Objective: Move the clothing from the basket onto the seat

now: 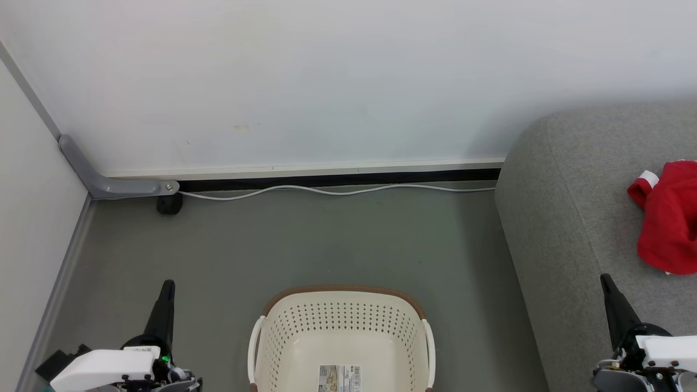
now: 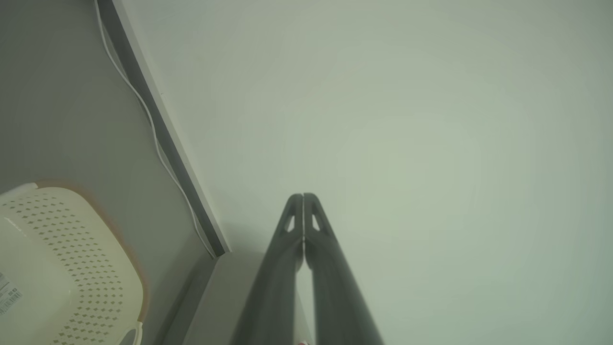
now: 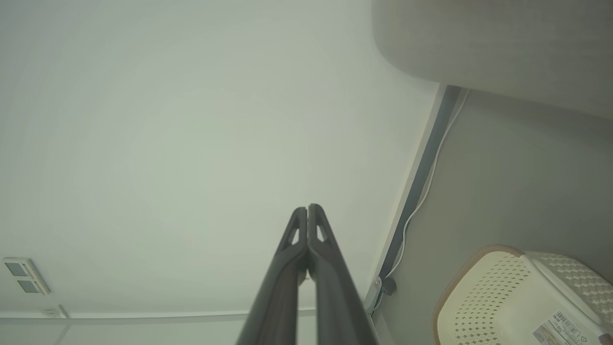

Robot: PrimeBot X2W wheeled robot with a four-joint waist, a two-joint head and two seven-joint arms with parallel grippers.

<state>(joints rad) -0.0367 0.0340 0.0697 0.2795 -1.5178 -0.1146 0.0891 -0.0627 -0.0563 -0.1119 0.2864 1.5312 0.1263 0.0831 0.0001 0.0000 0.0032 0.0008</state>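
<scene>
Clothing: one red garment with a white cuff lies on the seat, at the right edge of the head view and partly cut off by it.

Nearest items: the left gripper hangs over the floor left of the basket. The right gripper hangs over the seat's front portion, near the garment but apart from it. Both sets of jaws are pressed together and hold nothing.

The basket stands on the floor between the grippers, beside the seat. The part of its bottom in view is bare except for a label. Its nearest part is cut off, so a leftover garment cannot be ruled out.

Farther back, a white cable runs along the foot of the wall.

Likely faults from here:
- Task judged complete while cloth lies in the unseen part of the basket. Cause: limited view.
- Garment dragged off the seat. Cause: the right fingers sweeping through it on withdrawal.
- Basket knocked aside. Cause: an arm swinging inward at low height.
</scene>
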